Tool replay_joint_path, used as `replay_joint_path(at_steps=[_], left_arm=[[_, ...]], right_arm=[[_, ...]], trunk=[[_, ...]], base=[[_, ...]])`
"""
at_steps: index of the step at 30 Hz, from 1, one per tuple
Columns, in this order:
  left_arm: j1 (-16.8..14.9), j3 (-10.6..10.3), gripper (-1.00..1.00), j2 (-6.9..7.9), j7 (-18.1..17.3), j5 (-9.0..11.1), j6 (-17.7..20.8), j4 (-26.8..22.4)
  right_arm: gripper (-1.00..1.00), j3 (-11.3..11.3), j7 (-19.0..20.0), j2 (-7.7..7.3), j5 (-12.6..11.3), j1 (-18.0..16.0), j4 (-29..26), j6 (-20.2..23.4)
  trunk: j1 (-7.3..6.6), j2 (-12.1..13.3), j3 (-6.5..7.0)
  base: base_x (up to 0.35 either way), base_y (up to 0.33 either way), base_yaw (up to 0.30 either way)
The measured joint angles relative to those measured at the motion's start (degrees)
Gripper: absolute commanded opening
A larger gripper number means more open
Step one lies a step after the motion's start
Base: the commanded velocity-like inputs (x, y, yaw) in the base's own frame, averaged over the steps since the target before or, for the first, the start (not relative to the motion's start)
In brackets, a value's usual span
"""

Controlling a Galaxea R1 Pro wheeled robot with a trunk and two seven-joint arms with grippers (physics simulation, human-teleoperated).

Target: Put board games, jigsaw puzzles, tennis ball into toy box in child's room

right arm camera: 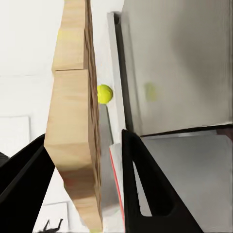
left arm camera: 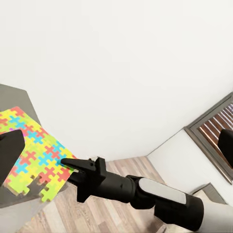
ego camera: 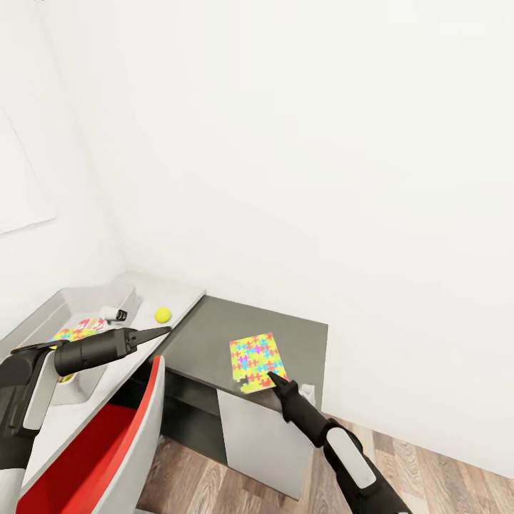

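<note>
White walls back the corner where the pale tabletop (ego camera: 153, 300) meets the dark cabinet (ego camera: 214, 335). At its front edge, the right hand (ego camera: 273, 377) pinches a jigsaw puzzle (ego camera: 255, 359). Open and empty, the left hand (ego camera: 158, 333) hovers near the tennis ball (ego camera: 163, 315), beside the toy box (ego camera: 86, 300).

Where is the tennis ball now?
In the head view, the tennis ball lies on the pale table, left of the dark cabinet, beside the toy box.
</note>
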Motion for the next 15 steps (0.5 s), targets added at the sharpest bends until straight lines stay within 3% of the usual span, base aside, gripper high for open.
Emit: replay_joint_path(at_steps=[7,15], left_arm=[[0.0,0.0,1.00,0.07,0.0,0.0,0.0,0.0],[0.0,0.0,1.00,0.09,0.0,0.0,0.0,0.0]], right_arm=[[-1.00,-0.9,-7.0,-3.40,-0.9,-0.6,-0.8,11.6],[-1.00,-3.2,-8.2,-4.27,-1.2,-1.5,-1.8,19.1]], trunk=[[-1.54,2.8,1.26],[-3.30,6.0,2.70]], base=[[0.000,0.000,0.000],[0.000,0.000,0.000]])
